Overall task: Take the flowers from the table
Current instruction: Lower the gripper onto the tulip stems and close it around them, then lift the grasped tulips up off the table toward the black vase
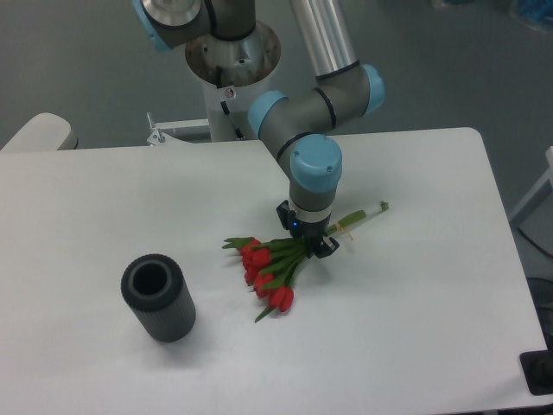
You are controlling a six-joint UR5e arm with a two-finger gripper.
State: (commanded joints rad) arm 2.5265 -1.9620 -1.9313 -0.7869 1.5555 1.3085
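- Camera view, fixed and looking down from the front: the black two-finger end effector sits just right of the frame's centre, pointing straight down from the grey arm with pale blue joint caps.
- Its fingers are drawn in on either side of the stems of the small bunch of red tulips with green leaves and long green stems, and they look closed on the stems, so I judge the grip taken; whether the bunch has left the surface I cannot tell.
- The grip falls on the stems just above the leaves, probably because that is the narrowest, firmest part and spares the blooms.
- The bunch lies slanted, red heads toward the lower left and the pale-banded stem end toward the upper right, on the large white flat bench with rounded corners.
- A dark grey ribbed cylinder with an open top stands upright at the lower left, well apart from the flowers and clear of the arm's reach path.
- A small round sticker shows on the arm's base column at the top of the frame; its marking is too small to read. No other writing or brand is legible.
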